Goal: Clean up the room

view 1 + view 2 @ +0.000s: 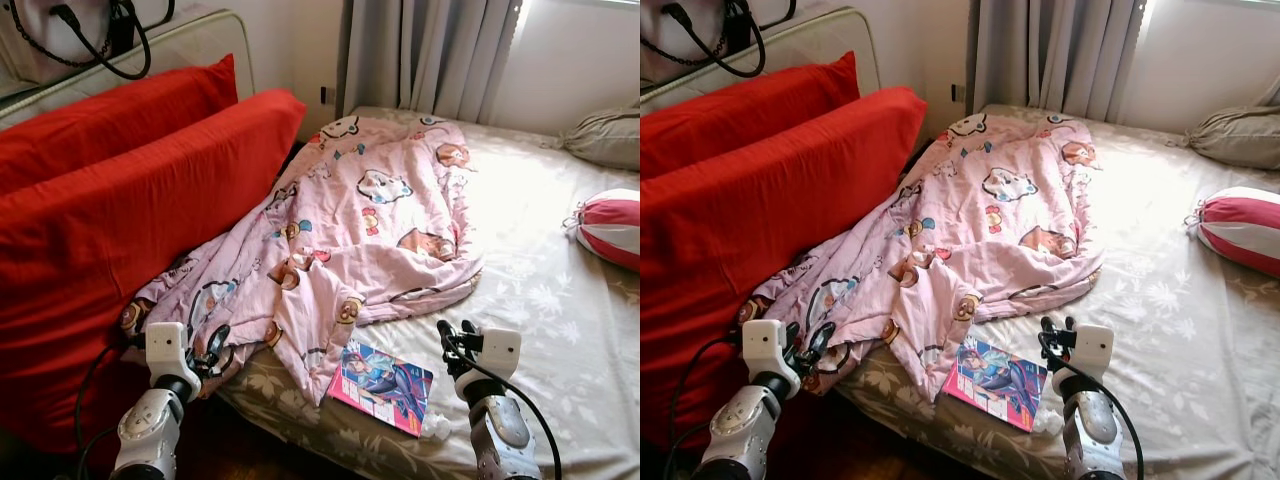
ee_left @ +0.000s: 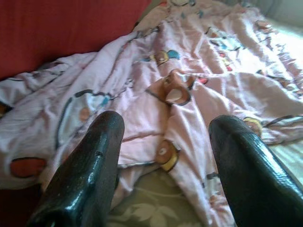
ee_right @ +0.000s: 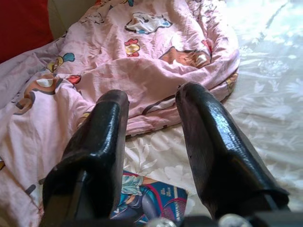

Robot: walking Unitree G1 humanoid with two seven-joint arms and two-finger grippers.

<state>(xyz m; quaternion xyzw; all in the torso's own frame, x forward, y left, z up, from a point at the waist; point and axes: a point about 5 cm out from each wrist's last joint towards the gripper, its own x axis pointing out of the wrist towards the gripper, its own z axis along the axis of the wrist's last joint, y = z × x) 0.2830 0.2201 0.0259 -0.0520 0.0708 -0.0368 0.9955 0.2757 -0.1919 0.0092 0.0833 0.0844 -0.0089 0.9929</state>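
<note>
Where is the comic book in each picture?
Left eye view: the comic book lies near the bed's front edge, beside the right gripper.
Right eye view: the same spot, low in the middle.
Left wrist view: I cannot find it here.
Right wrist view: it peeks out low, between the black fingers.
Shared landmark: the pink cartoon blanket, whose corner touches the book.

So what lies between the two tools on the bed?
A comic book and a corner of the pink blanket lie between the left tool and right tool.
</note>
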